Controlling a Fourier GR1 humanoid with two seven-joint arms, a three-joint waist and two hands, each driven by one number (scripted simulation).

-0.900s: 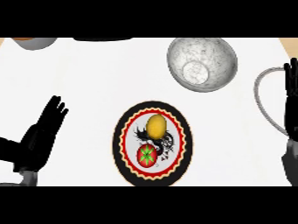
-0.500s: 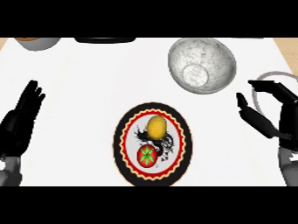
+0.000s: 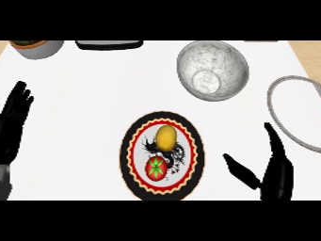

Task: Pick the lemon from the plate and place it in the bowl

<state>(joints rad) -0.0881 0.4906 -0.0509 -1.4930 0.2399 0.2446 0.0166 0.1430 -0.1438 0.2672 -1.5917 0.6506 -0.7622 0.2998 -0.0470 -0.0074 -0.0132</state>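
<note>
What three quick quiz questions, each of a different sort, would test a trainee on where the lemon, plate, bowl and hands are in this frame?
1. True or false: the lemon already lies in the bowl.
2. What shares the plate with the lemon? A tomato, B spoon, C cup.
3. Fill in: the right hand, fingers open, is to the plate's ____.

Key: 1 false, it lies on the plate. 2 A, the tomato. 3 right; the left hand rests open at the left edge.

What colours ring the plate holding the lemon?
The plate has a black rim, then a red scalloped band; head view shows it.
</note>
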